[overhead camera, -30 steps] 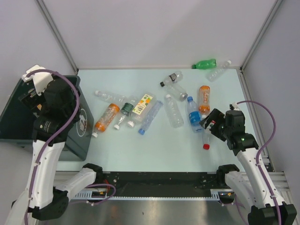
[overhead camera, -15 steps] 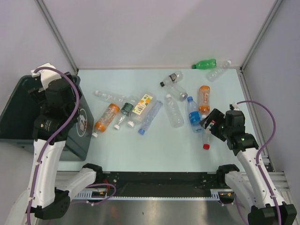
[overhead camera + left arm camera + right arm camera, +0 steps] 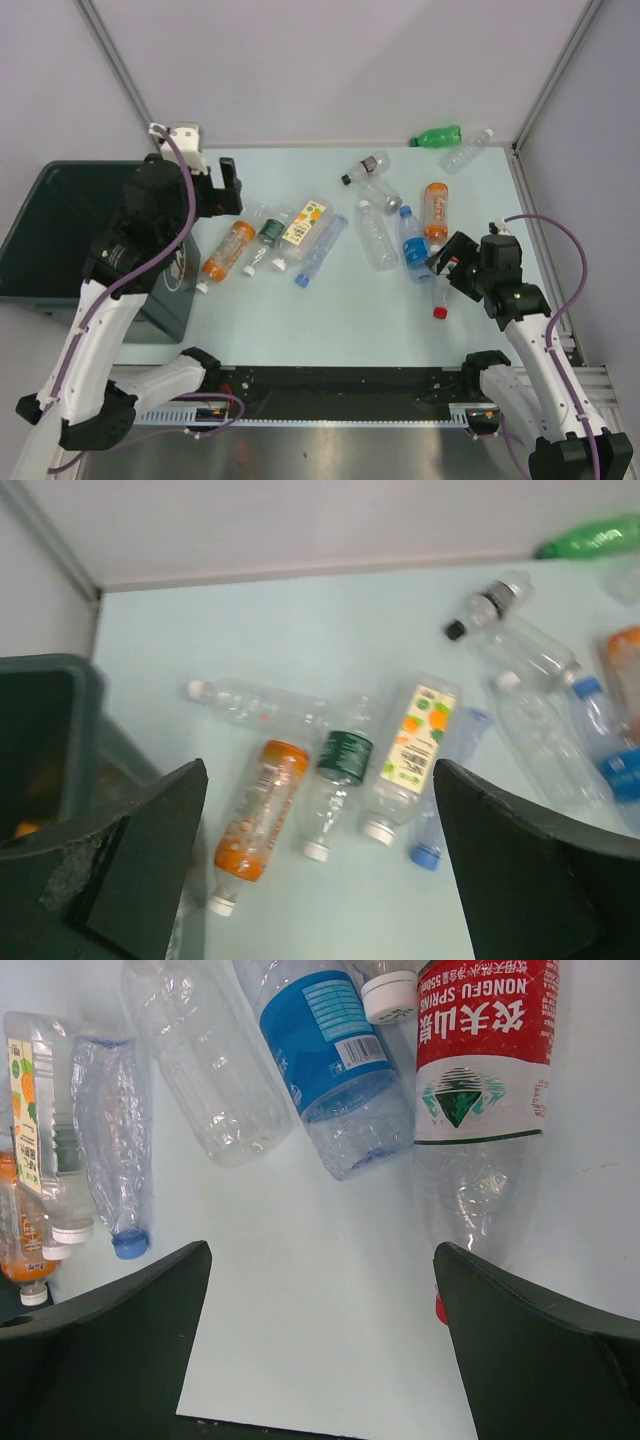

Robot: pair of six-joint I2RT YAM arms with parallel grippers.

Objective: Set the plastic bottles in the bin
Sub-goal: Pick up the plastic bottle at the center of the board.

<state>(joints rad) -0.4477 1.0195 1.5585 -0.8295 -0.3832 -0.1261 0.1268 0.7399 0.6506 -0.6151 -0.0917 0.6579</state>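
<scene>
The left hand hangs spread wide and empty over the pale tabletop. The large dark grey-green plastic bin sits just behind and beside it. Directly below its fingers an orange plastic bottle with a white cap, a clear bottle with a dark green label and a clear bottle with an orange-fruit label lie side by side, close or touching. The likely fault is that a descending finger lands on a neighbour, or that the hand closes on two round, light bottles at once and one squirts free and rolls. The right hand is also wide open and holds nothing. A clear bottle with a red and white label lies just inside one finger, with a blue-labelled clear bottle touching it ahead. If that hand drops without centring, it may pinch the bottle's soft body off-axis or nudge both bottles away. The left wrist view alone shows a blurred orange patch inside the bin, too vague to name. The top view shows a green plastic bottle lying well apart from both hands, and the right wrist view alone makes the label print readable.
</scene>
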